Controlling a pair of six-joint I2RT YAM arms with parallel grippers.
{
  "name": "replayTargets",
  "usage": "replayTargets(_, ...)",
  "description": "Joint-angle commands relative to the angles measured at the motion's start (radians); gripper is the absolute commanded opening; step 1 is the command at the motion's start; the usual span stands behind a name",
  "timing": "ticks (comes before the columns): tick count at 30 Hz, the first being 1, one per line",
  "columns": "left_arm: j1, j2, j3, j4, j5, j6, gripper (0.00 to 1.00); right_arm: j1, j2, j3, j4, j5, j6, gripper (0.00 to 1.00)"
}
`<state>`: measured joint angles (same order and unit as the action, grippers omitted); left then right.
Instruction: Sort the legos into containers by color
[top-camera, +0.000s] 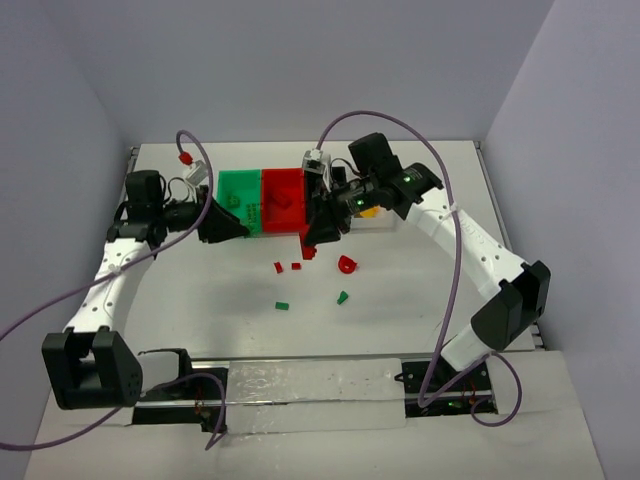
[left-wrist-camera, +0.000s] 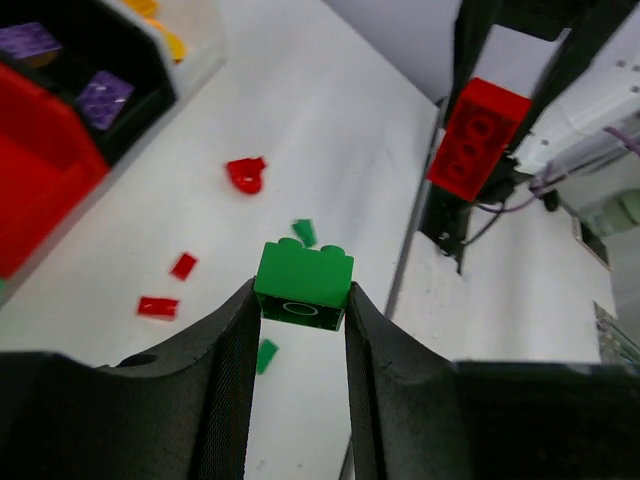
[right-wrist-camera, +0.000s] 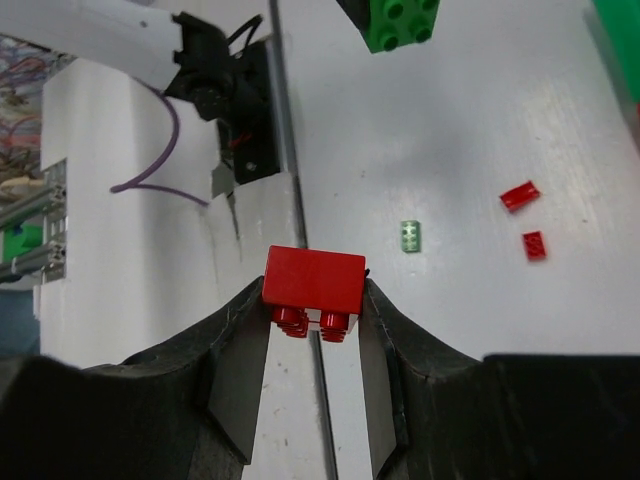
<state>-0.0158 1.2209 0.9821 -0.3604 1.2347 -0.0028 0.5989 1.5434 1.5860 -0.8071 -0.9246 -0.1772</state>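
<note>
White tabletop fills the top view, with walls on three sides. The left arm, white links with black joints, climbs from its base at 7 o'clock to an elbow at 9 o'clock, then bends to point toward 3 o'clock. The right arm rises from 5 o'clock, runs up to 1 o'clock and folds back toward 8 o'clock.

At 12 o'clock stands the joined row of plastic bins: the green bin, the red bin, the black bin, largely hidden under the right wrist in the top view, and the clear white bin.

The left gripper hangs at the green bin's front edge. Its black fingers are closed partway, pinching a chunky green studded brick by its sides. The right gripper hangs at the front edge where the red and black bins meet. Its jaws are likewise partly closed, clamping a chunky red studded brick, studs toward the wrist camera. The two held bricks face each other, a short way apart.

Loose near the table's centre lie a rounded red piece, two small flat red plates at its 9 o'clock, and two small green pieces toward 6 o'clock. Flat purple plates lie in the black bin and orange-yellow pieces in the clear white bin.
</note>
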Motion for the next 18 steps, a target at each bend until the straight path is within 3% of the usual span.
replayTargets(1,0.013,0.041,0.079,-0.027,-0.344,0.086,0.00,-0.004,0.061,0.064,0.165,0.206,0.098,0.00)
replayTargets(3,0.013,0.061,0.086,0.073,-0.531,0.065,0.00,-0.001,0.131,0.114,0.240,0.338,0.136,0.00)
replayTargets(8,0.009,0.162,0.155,0.171,-0.777,0.039,0.00,0.015,0.327,0.300,0.327,0.562,0.181,0.00)
replayTargets(18,-0.080,0.357,0.252,0.242,-0.952,0.058,0.02,0.043,0.617,0.520,0.417,0.742,0.203,0.00)
